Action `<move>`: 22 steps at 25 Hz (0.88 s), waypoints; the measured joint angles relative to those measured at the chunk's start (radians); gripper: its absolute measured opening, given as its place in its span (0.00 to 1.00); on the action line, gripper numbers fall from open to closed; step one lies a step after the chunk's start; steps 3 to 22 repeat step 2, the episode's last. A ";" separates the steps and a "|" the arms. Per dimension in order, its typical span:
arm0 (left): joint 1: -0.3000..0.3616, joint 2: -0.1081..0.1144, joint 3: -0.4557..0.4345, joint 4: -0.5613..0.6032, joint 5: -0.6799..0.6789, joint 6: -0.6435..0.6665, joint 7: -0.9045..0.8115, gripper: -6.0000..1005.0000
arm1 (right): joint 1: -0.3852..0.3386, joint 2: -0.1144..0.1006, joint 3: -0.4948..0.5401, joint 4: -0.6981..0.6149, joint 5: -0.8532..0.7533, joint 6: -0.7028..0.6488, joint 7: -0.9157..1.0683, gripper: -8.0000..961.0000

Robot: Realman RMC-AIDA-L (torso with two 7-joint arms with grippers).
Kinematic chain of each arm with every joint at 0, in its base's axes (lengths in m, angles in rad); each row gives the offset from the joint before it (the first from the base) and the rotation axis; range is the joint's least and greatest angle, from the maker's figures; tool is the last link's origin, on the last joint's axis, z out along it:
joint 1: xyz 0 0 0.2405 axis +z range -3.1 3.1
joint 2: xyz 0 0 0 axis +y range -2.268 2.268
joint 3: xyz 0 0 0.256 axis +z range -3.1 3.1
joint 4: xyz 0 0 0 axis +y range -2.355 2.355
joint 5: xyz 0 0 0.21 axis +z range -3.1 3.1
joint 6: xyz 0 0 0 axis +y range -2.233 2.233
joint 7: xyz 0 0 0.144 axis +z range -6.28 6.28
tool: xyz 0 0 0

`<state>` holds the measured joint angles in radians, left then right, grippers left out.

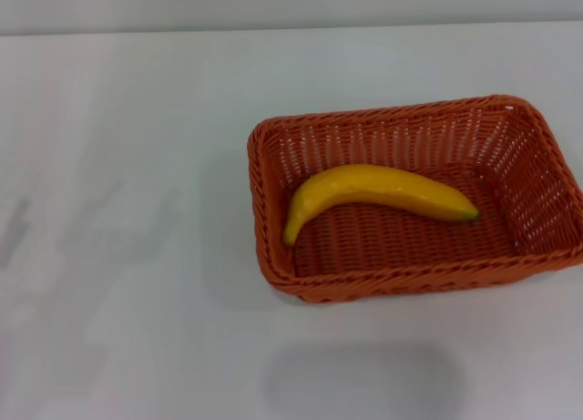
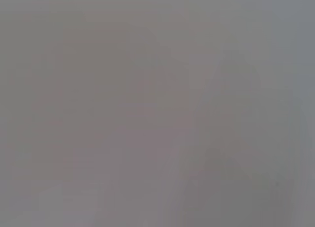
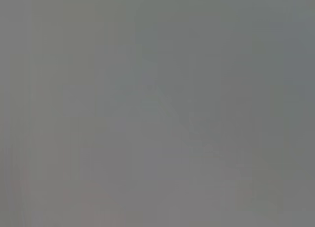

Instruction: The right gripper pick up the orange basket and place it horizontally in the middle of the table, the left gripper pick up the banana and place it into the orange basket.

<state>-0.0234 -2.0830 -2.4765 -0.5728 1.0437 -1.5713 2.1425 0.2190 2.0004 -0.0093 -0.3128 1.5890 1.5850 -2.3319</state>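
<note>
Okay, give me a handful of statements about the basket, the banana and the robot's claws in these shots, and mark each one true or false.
1. The banana lies inside the orange basket. True.
2. The orange basket is tipped on its side. False: it sits upright on the table, opening facing up.
3. A claw is gripping the basket's rim. False: no claw shows in any view, and both wrist views show only a plain grey surface.
4. The banana's dark tip points toward the robot's right. True.
5. The basket sits right of centre in the head view. True.
6. A second banana lies on the table beside the basket. False: only one banana is visible.
</note>
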 joint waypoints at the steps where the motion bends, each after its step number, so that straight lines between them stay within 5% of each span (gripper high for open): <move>1: -0.001 0.000 0.000 0.001 0.000 0.000 0.000 0.70 | -0.003 0.000 0.000 0.001 -0.001 -0.001 0.000 0.91; 22: -0.002 0.000 0.000 0.003 0.000 0.000 0.000 0.70 | -0.005 0.000 0.000 0.001 -0.001 -0.001 0.000 0.91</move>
